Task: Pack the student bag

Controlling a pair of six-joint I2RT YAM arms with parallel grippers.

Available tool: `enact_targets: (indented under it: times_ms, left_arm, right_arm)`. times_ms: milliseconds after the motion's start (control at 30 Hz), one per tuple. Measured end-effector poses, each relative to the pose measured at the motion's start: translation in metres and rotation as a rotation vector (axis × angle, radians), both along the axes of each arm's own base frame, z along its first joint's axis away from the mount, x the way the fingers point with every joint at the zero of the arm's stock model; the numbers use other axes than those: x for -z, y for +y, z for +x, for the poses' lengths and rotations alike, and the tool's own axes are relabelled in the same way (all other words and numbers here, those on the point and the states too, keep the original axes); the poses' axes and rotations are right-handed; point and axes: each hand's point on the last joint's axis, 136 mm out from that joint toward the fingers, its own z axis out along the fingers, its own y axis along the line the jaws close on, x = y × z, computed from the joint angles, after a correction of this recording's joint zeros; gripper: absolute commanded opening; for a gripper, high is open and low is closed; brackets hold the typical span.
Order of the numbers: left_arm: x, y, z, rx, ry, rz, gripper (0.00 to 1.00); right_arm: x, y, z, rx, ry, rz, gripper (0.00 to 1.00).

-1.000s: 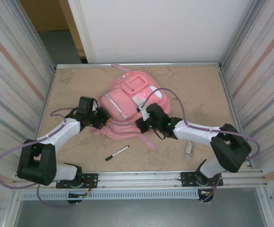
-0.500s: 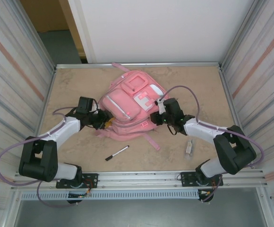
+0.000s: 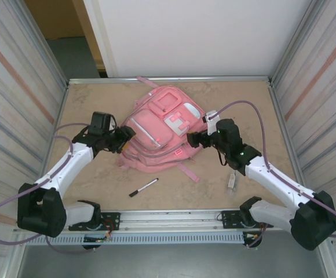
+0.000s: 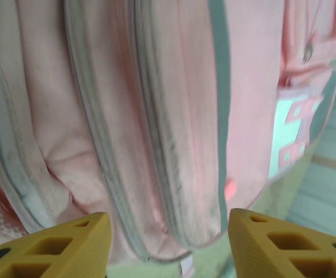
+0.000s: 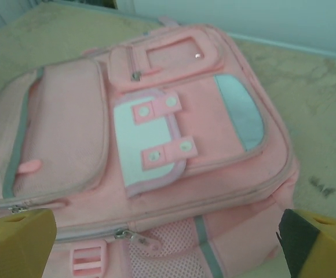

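The student bag (image 3: 159, 130), a pink backpack with zip pockets and a pale buckled flap, lies flat in the middle of the table. My left gripper (image 3: 123, 138) is at the bag's left edge. In the left wrist view its yellow fingers (image 4: 69, 243) stand apart, with the bag's (image 4: 156, 116) zipped side just ahead and nothing clamped. My right gripper (image 3: 192, 139) hovers off the bag's right side. In the right wrist view the right gripper (image 5: 168, 246) is wide open above the bag's (image 5: 156, 145) lower edge, near a zip puller (image 5: 127, 236).
A black marker (image 3: 143, 187) lies on the table in front of the bag. A small pale object (image 3: 232, 181) rests near the right arm. A loose pink strap (image 3: 188, 172) trails toward the front. Metal walls close in both sides.
Both grippers were shut at the bag's front edge, then opened and lifted, the left one slightly and the right one up and rightward. The bag has settled flat.
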Motion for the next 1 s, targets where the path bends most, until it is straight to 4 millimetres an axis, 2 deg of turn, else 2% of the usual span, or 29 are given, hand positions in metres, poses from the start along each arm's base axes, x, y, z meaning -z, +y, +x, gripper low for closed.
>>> enact_targets:
  times_ms: [100, 167, 233, 333, 400, 433, 500, 633, 767, 833, 1000]
  left_arm:
    - [-0.013, 0.001, 0.013, -0.025, -0.052, 0.069, 0.58]
    - [-0.01, 0.002, 0.025, -0.043, -0.057, 0.089, 0.57]
    - [0.004, 0.003, 0.035, -0.056, -0.036, 0.11, 0.57]
    - [0.035, 0.003, 0.041, -0.065, 0.035, 0.138, 0.55]
    - [0.051, 0.001, 0.045, -0.07, 0.07, 0.144, 0.53]
    - [0.056, 0.0, 0.046, -0.071, 0.08, 0.143, 0.51]
    - [0.062, -0.003, 0.051, -0.069, 0.092, 0.135, 0.39]
    - [0.057, -0.016, 0.064, -0.044, 0.105, 0.091, 0.23]
    - [0.033, -0.031, 0.073, 0.002, 0.061, 0.049, 0.01]
    - [0.024, -0.037, 0.072, 0.015, 0.048, 0.026, 0.0]
    - [0.011, -0.042, 0.062, 0.03, 0.046, -0.011, 0.0]
  right_arm:
    - [-0.011, 0.001, 0.003, -0.005, 0.01, 0.056, 0.99]
    - [-0.016, 0.005, 0.004, -0.015, 0.056, 0.128, 0.99]
    - [-0.018, 0.012, 0.005, -0.039, 0.114, 0.184, 0.99]
    - [-0.015, 0.029, 0.004, -0.086, 0.183, 0.206, 0.99]
    - [-0.008, 0.039, -0.004, -0.117, 0.212, 0.201, 0.99]
    - [-0.005, 0.043, -0.008, -0.13, 0.221, 0.195, 0.99]
    - [0.003, 0.051, -0.013, -0.156, 0.238, 0.173, 0.98]
    - [0.046, 0.066, -0.016, -0.207, 0.347, 0.054, 0.89]
    - [0.09, 0.075, -0.018, -0.274, 0.454, -0.048, 0.87]
    - [0.098, 0.08, -0.023, -0.323, 0.465, -0.069, 0.88]
    - [0.098, 0.092, -0.025, -0.432, 0.416, -0.109, 0.9]
